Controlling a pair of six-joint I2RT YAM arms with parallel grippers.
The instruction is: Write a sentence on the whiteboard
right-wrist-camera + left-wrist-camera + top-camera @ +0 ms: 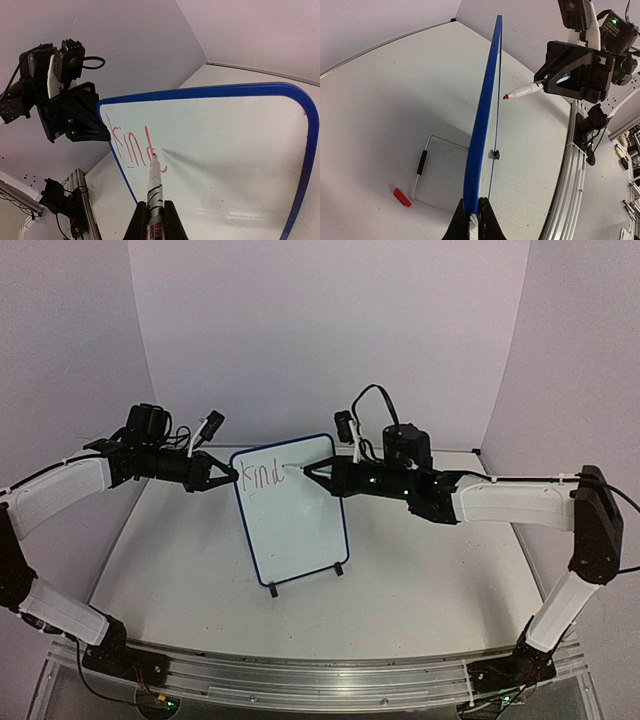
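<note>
The whiteboard [295, 530] stands upright on two black feet at the table's middle, blue-framed. My left gripper [232, 476] is shut on its upper left edge; in the left wrist view its fingers pinch the blue frame [485, 125] edge-on. My right gripper [154, 212] is shut on a red-tipped marker [155, 185]. The marker's tip touches the board [225, 150] just past the red letters "kind" [129, 145], which are all that shows of the sentence. The same writing [264, 476] runs along the board's top line in the top view.
A red marker cap [402, 196] lies on the table behind the board. Beside it lies a thin wire-like outline with a black piece [422, 162]. White walls enclose the table on three sides. A metal rail [320, 680] runs along the near edge.
</note>
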